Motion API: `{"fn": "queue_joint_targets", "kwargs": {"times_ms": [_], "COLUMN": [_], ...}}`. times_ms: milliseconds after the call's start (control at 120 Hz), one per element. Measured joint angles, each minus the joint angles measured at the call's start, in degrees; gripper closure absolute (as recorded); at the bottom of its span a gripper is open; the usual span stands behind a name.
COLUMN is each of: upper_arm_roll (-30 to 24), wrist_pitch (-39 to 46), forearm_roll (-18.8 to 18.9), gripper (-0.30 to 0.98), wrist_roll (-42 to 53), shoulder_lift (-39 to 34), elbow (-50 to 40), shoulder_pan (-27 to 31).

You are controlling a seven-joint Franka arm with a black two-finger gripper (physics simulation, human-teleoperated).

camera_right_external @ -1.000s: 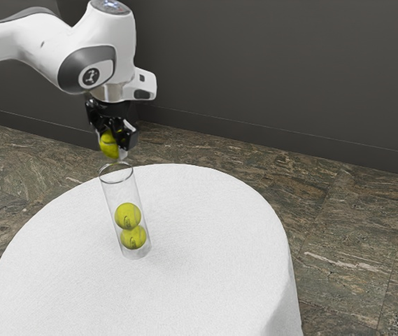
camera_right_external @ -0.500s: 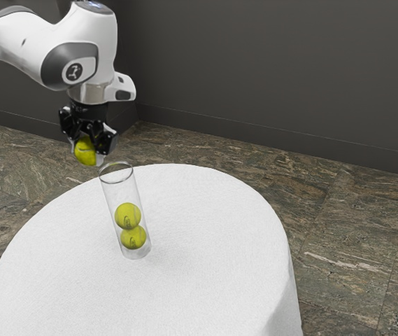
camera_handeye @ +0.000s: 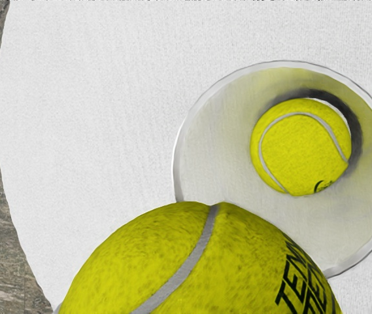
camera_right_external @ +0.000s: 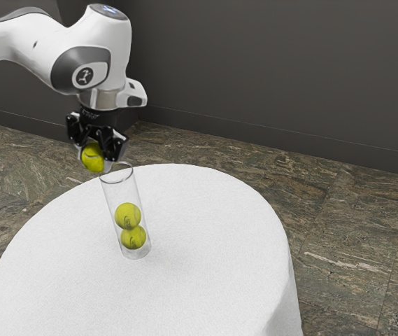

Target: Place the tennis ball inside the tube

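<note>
A round, white-clothed table (camera_right_external: 212, 245) is supporting a clear cylindrical tube (camera_right_external: 123, 193) containing two stacked yellow balls (camera_right_external: 128, 215). Toward ten o'clock from its rim, exterior view, the black two-finger gripper (camera_right_external: 96, 162) is gripping the yellow felt tennis ball (camera_right_external: 92, 158), fingers standing ball-width apart. Sound placement is requiring centring before release.

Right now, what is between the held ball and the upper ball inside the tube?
The rim and empty upper part of the tube lie between the held ball and the upper ball, in the exterior view.
</note>
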Motion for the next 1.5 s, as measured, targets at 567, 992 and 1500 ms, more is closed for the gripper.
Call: {"fn": "queue_joint_targets", "kwargs": {"times_ms": [567, 992, 1500], "upper_arm_roll": [-0.8, -4.7, -2.5], "wrist_pitch": [3.8, 4.9, 7.3], "forearm_roll": [0.3, 1.6, -5.7], "gripper": [0.4, 0.4, 0.08], "wrist_roll": [-0.8, -1.1, -0.6], "shoulder_lift": [2.5, 2.7, 3.2], "elbow": [0.5, 1.6, 1.2], "shoulder_pan": [3.6, 5.6, 1.9]}}
